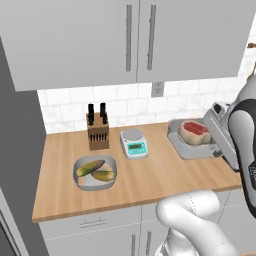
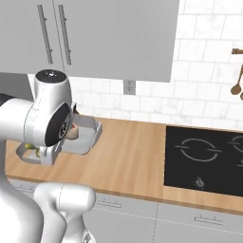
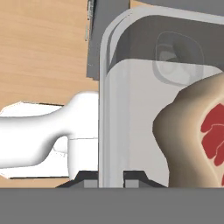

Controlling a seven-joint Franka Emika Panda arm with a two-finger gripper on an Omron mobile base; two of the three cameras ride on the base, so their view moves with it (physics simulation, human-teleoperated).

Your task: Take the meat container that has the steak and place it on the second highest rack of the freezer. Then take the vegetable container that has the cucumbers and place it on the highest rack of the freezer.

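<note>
Wooden kitchen counter [image 1: 150, 175] under grey wall cabinets has the shallow grey rigid meat container [image 1: 186, 145] held in the air above it, red-and-tan steak [image 1: 195, 131] inside. Two-finger gripper [image 3: 111, 178] has its jaws pinched on the container's thin rim. Judgement: light, stiff, smooth-walled; rim hold suits, keep level lest the steak slide.

The meat container [image 1: 186, 146] is a shallow grey tray with rounded corners, held in the air above the wooden counter; its near rim runs up between the gripper's [image 3: 110, 177] two finger tips in the hand view, the jaws closed tight on that wall. The steak [image 1: 194, 131], tan-edged with a red marbled centre, lies flat inside it, just beyond the tool. The vegetable container [image 1: 80, 181], a grey bowl-like tray, sits well apart from the tool; two green cucumbers [image 1: 90, 167] lie side by side in it.
</note>
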